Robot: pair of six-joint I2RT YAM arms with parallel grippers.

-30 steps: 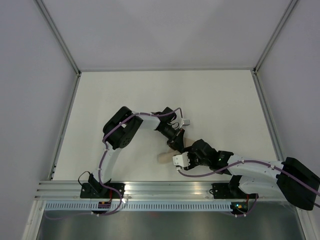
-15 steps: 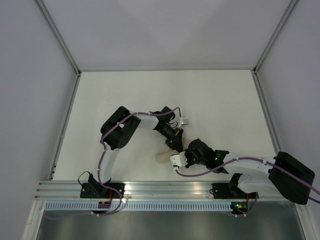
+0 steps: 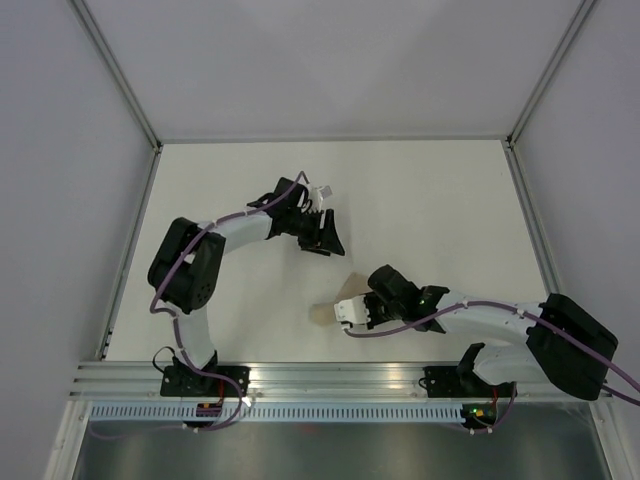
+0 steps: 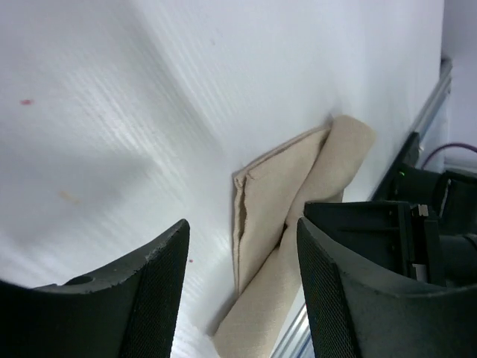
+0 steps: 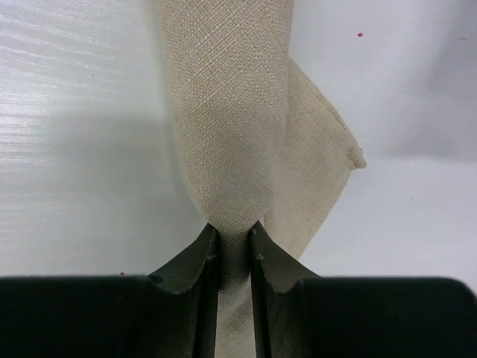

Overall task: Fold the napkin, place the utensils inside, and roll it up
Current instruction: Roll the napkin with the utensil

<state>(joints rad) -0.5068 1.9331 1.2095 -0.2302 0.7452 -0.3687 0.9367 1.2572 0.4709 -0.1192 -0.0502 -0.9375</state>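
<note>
The napkin (image 3: pixel 322 315) is a beige, rolled and partly folded strip lying on the white table near the front. My right gripper (image 3: pixel 342 315) is shut on the middle of it; in the right wrist view the cloth (image 5: pixel 231 112) is pinched between the two dark jaws of the gripper (image 5: pixel 233 240). My left gripper (image 3: pixel 330 243) is open and empty, apart from the napkin toward the back left. In the left wrist view the napkin (image 4: pixel 287 216) lies beyond the gap of the left gripper (image 4: pixel 242 227). No utensils show; whether they are inside the cloth cannot be seen.
The white table (image 3: pixel 450 210) is walled by grey panels with metal rails. An aluminium rail (image 3: pixel 330 380) runs along the front edge, close in front of the napkin. The right arm's dark body (image 4: pixel 417 239) shows in the left wrist view beside the napkin.
My left gripper has let go of the napkin, opened, and pulled away to the back left. My right gripper has closed on the napkin and barely moved.
</note>
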